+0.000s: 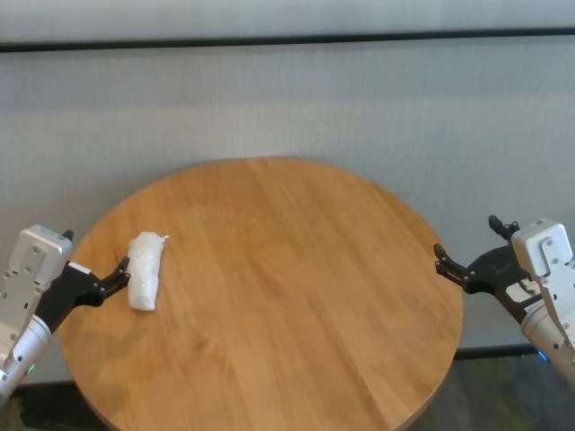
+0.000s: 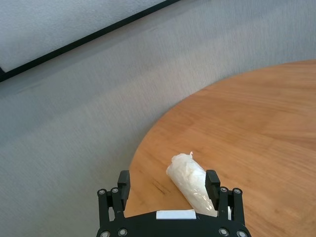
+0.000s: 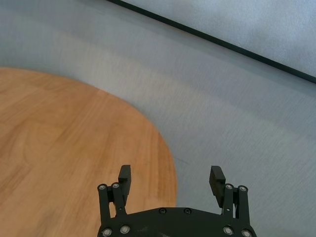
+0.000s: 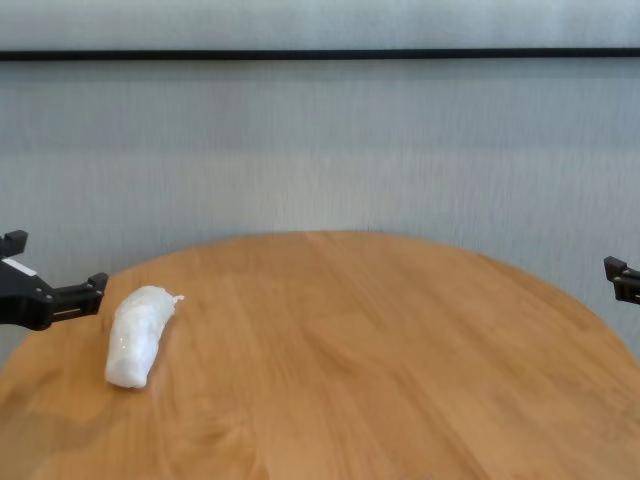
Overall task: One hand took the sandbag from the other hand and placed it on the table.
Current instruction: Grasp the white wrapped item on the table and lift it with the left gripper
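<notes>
Likely the sandbag (image 1: 145,270) (soft, slippery plastic) is best gripped mid-body on the table (image 1: 296,296); both grippers' fingers are held apart.

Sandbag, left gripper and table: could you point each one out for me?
sandbag (image 1: 145,270), head view, middle of the white bag.
left gripper (image 1: 121,271), head view, between its open fingertips.
table (image 1: 296,287), head view, bare wood near the centre.
</notes>
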